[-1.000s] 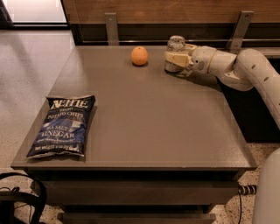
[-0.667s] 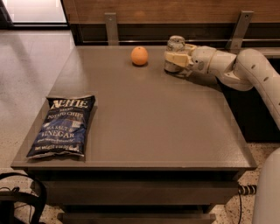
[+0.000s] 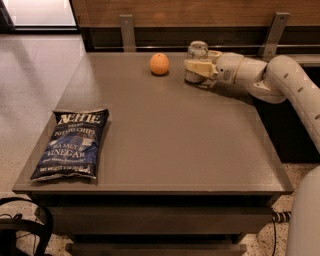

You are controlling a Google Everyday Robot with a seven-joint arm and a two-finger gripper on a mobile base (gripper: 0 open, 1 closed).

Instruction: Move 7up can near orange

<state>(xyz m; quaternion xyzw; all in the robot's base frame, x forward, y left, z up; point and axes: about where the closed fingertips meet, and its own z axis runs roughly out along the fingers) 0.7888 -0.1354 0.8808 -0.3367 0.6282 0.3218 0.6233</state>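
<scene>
Table (image 3: 175,150): flat grey-brown top on a lower shelf, filling most of the camera view. It stands on pale speckled floor (image 3: 30,75), with a wooden wall panel (image 3: 200,10) behind its far edge.

Robot arm (image 3: 295,85): white, curved segments. It enters from the right side and reaches leftward over the far right part of the table top.

Chip bag (image 3: 70,145): dark blue with white lettering, lying flat at the near left part of the table, close to the left edge. It is well apart from every other item on the top.

Black looped cable or strap (image 3: 20,225): on the floor at the near left corner, below table level. Its nature cannot be made out.

Gripper (image 3: 190,62): cream-coloured, at the far end of the table, right of centre, pointing left. It is open around the 7up can, with the near finger (image 3: 200,67) lying across the can's lower front. The far finger is hidden behind the can.

7up can (image 3: 198,50): silver-white, upright, its top showing above the finger and its base at the table surface. Whether the base touches the top cannot be confirmed. It is located near the far edge.

Orange (image 3: 159,64): round, resting on the table near the far edge, just left of the can and not touching it. A narrow strip of bare table shows between them.
</scene>
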